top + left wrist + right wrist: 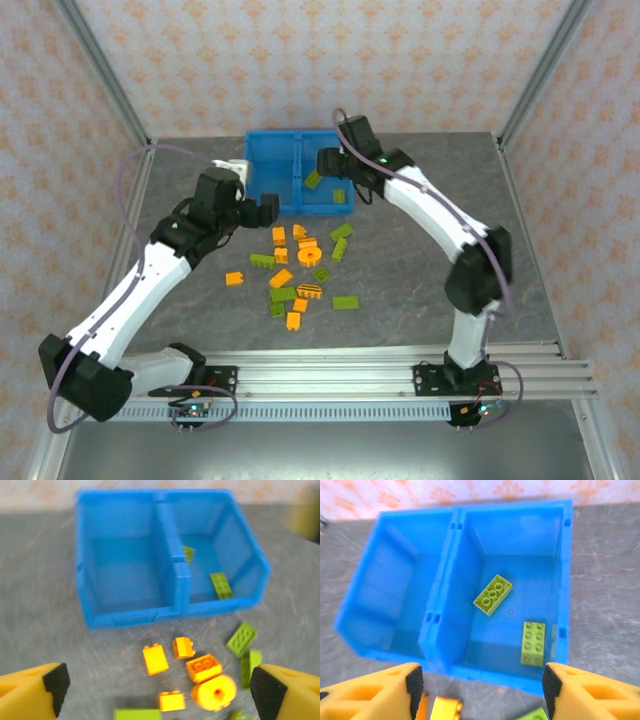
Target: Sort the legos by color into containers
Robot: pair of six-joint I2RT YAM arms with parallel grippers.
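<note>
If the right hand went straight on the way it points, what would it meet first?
Probably the blue bin's right compartment, around its near wall or the green bricks inside; depth is unclear.

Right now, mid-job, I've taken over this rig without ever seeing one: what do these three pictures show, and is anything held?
Two white robot arms are bolted at a table's near edge. The top picture looks down on both; the other two come from cameras on each wrist, yellow fingers at the bottom corners. The left gripper and right gripper are open, holding nothing. The blue tray has two bins: the right bin holds two green bricks, the left bin none. Loose orange and green bricks and an orange gear lie on the table.
</note>
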